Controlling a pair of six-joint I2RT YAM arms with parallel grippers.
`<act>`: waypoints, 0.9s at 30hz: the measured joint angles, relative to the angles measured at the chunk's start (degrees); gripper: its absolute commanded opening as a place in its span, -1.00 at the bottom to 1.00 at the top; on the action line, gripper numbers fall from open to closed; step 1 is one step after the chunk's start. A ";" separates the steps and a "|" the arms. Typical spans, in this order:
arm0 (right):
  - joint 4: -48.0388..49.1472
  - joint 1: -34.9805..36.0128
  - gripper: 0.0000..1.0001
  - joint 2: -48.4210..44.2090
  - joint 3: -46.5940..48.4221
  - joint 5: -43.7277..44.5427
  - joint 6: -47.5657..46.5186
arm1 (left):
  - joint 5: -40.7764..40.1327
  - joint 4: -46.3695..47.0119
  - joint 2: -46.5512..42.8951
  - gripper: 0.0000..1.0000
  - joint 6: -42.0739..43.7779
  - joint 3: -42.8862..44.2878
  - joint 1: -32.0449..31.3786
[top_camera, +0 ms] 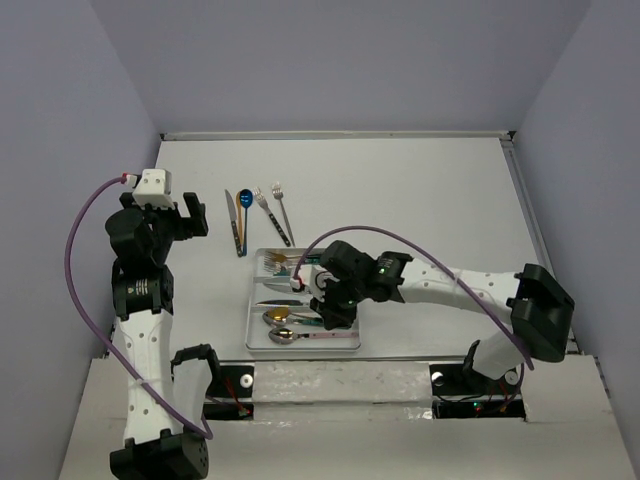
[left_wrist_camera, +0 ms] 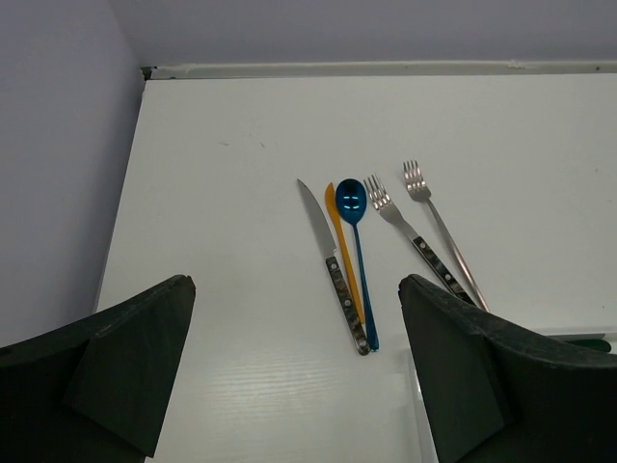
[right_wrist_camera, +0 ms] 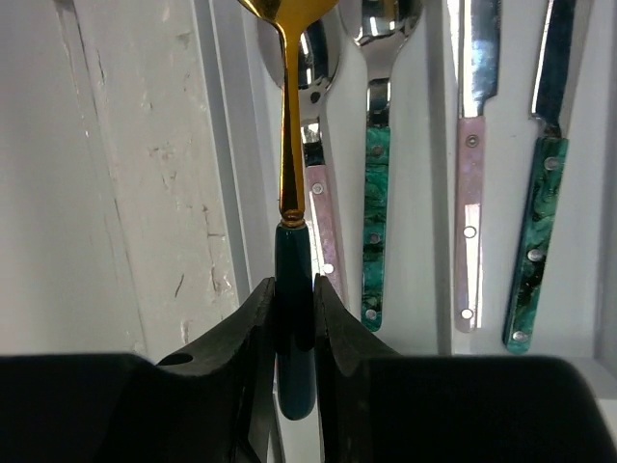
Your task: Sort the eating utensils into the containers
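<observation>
The right hand (top_camera: 327, 308) hangs low over the white tray (top_camera: 300, 348) in the top view, its grip hidden beneath it. The left hand (top_camera: 190, 214) is spread wide and empty, left of five loose utensils (top_camera: 258, 215) on the table (top_camera: 420, 190). The left wrist view separates them: a knife (left_wrist_camera: 339, 285), a gold piece (left_wrist_camera: 331, 198), a blue spoon (left_wrist_camera: 351, 204) and two forks (left_wrist_camera: 379, 196). The right wrist view shows fingers (right_wrist_camera: 255, 318) clamped on a gold spoon (right_wrist_camera: 289, 125) by its dark handle, its bowl cut off, by the tray's rim, alongside pink- and teal-handled spoons (right_wrist_camera: 376, 193).
</observation>
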 measured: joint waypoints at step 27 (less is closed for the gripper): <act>-3.93 1.84 0.21 7.91 20.17 20.61 0.92 | -0.50 0.39 3.98 0.98 2.54 -2.14 0.63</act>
